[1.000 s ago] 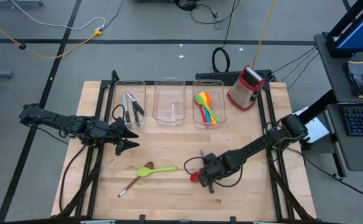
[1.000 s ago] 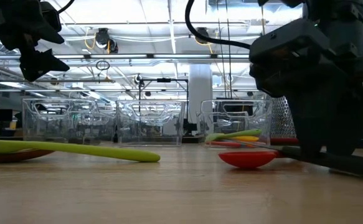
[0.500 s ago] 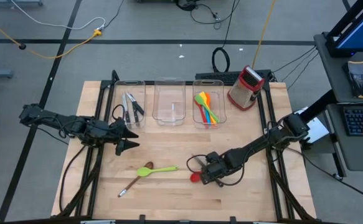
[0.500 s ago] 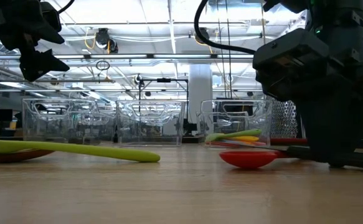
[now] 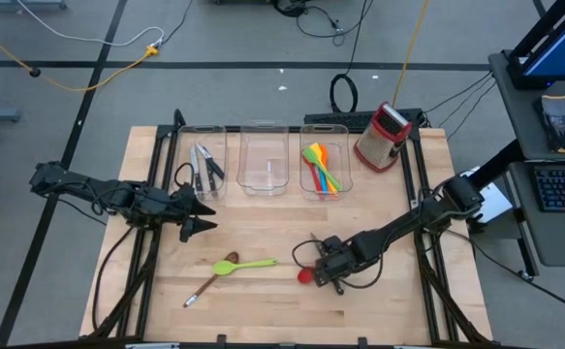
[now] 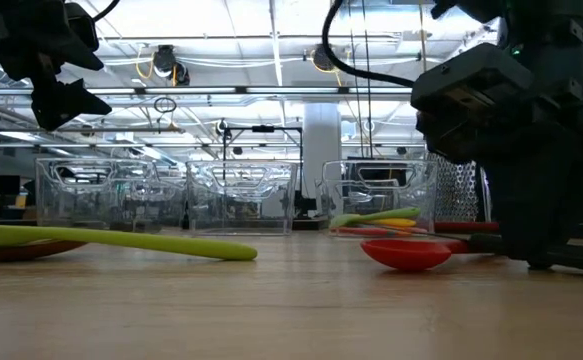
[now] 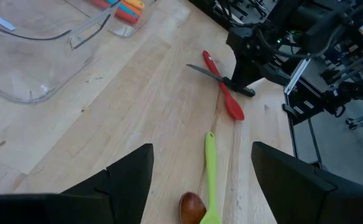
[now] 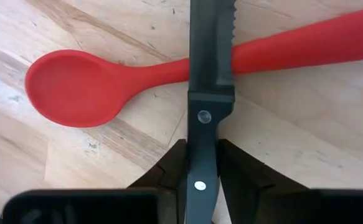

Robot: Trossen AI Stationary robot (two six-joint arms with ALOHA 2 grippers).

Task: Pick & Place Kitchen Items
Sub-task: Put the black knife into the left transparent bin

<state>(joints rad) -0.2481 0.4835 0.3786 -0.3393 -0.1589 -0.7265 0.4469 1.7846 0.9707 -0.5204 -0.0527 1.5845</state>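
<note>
Black-handled knife (image 8: 210,93) crossing over red spoon (image 8: 137,78), spoon bowl pointing frame-left, right gripper (image 5: 332,276) low at lower centre, jaws clamped on the knife handle, left gripper (image 5: 201,217) jaws apart.

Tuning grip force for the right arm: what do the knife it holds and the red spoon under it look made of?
Knife: matte black handle with two metal rivets, probably hard plastic; the blade is dark here, serrated, likely steel. Red spoon: one-piece, smooth matte red, looks like silicone or soft plastic, though I can't confirm. The right gripper fingers clamp the handle.
</note>
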